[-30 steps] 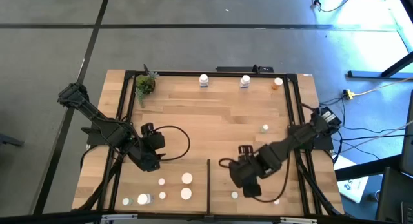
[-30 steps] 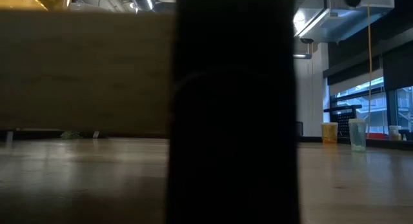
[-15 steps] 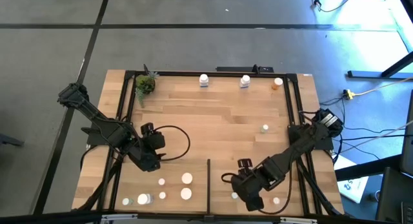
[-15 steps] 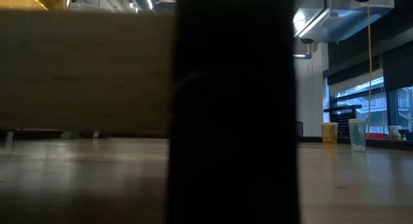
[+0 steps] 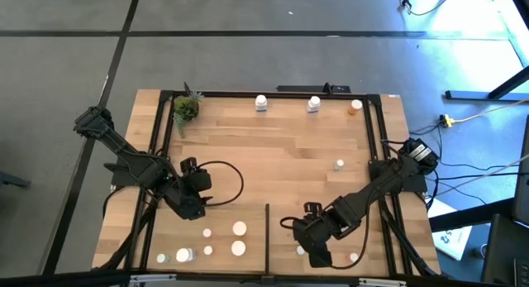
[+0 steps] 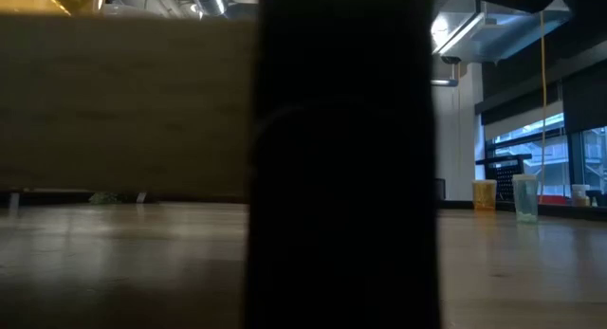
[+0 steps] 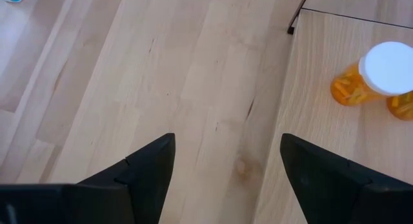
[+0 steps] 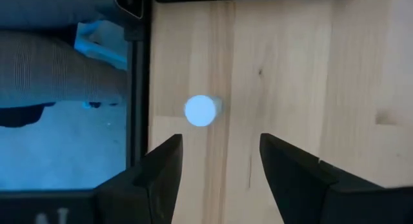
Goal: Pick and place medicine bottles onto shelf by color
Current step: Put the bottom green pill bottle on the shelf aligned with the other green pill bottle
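The shelf (image 5: pixel 273 150) is a light-wood planked surface framed by black bars, with a thin black divider strip (image 5: pixel 266 237) near its front. Several white-capped medicine bottles (image 5: pixel 238 247) stand at the near left. Two white ones (image 5: pixel 261 102) and an orange one (image 5: pixel 355 107) stand along the far edge, and a pale green one (image 5: pixel 339 165) stands at the right. My right gripper (image 5: pixel 321 258) is part open and well above the table at the near edge. A white-capped bottle (image 8: pixel 201 110) stands just ahead of its fingers (image 8: pixel 219 140), untouched. My left gripper (image 5: pixel 193 208) is open and empty. An orange bottle (image 7: pixel 377 75) shows ahead of it in its wrist view (image 7: pixel 226 140).
A small green potted plant (image 5: pixel 186 109) stands at the far left corner. A black frame bar (image 8: pixel 139 88) runs right beside the bottle ahead of my right gripper. Another small bottle (image 5: pixel 354 257) stands at the near right. A dark post (image 6: pixel 341 158) blocks most of the low view.
My right gripper has gone toward the table's near edge, coming down a little but still high over the shelf right of the divider strip.
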`<state>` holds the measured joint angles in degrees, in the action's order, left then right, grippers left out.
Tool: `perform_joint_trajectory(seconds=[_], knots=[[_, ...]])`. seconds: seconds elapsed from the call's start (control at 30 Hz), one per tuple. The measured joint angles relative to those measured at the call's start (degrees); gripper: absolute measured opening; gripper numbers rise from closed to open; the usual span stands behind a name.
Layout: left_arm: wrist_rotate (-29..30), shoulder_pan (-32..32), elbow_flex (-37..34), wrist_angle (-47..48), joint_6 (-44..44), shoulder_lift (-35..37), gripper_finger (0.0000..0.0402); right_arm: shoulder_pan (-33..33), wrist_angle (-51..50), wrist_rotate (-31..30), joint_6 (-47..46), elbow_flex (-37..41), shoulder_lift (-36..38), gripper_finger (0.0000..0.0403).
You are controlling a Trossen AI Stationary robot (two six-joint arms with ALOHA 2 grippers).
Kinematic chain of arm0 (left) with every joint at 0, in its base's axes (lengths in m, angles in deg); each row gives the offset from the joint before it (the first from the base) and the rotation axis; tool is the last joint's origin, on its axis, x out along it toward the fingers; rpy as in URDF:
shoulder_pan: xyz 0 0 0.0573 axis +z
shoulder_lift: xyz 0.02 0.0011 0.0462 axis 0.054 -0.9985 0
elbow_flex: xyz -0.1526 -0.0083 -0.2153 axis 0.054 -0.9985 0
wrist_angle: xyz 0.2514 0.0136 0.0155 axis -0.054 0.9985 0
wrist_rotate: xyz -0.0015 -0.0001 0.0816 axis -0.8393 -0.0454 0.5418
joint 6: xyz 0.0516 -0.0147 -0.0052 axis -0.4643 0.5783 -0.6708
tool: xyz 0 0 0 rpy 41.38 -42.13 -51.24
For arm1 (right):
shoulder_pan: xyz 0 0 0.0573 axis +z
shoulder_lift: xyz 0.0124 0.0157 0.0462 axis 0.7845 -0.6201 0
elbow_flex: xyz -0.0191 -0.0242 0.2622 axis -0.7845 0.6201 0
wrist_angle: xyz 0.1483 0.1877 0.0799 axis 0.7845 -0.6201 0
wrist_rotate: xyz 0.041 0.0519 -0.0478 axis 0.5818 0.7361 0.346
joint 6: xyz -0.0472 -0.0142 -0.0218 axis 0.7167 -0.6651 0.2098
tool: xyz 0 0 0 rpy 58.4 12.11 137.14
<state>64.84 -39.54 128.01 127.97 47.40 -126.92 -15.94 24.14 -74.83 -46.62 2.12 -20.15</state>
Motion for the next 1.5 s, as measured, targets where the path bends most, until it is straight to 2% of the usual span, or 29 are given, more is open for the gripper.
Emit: perform_joint_trajectory(seconds=[0.17,0.37,0.83,0.97,1.23,1.5], knots=[[0.00,0.00,0.00,-0.02,0.01,0.00,0.0273,-1.02,-0.02,0.91,0.28,0.00,0.00,0.0209],[0.00,0.00,0.00,-0.02,0.26,0.00,0.0273,-1.70,-0.02,6.39,4.05,0.00,0.00,0.0209],[-0.31,0.00,0.00,-0.02,0.28,0.00,0.0273,-2.57,-0.65,7.36,4.08,-0.07,-2.04,0.0209],[-0.58,-0.10,0.00,0.00,0.28,0.00,0.0273,-2.57,0.11,11.64,6.68,-0.04,-3.80,0.0209],[-0.68,-1.23,0.00,0.00,0.28,0.00,0.0273,-2.48,0.48,8.13,7.77,-0.04,-4.69,0.0209],[-0.70,-1.51,0.00,0.01,0.28,0.00,0.0273,-2.46,0.44,7.93,8.21,-0.04,-4.90,0.0209]])
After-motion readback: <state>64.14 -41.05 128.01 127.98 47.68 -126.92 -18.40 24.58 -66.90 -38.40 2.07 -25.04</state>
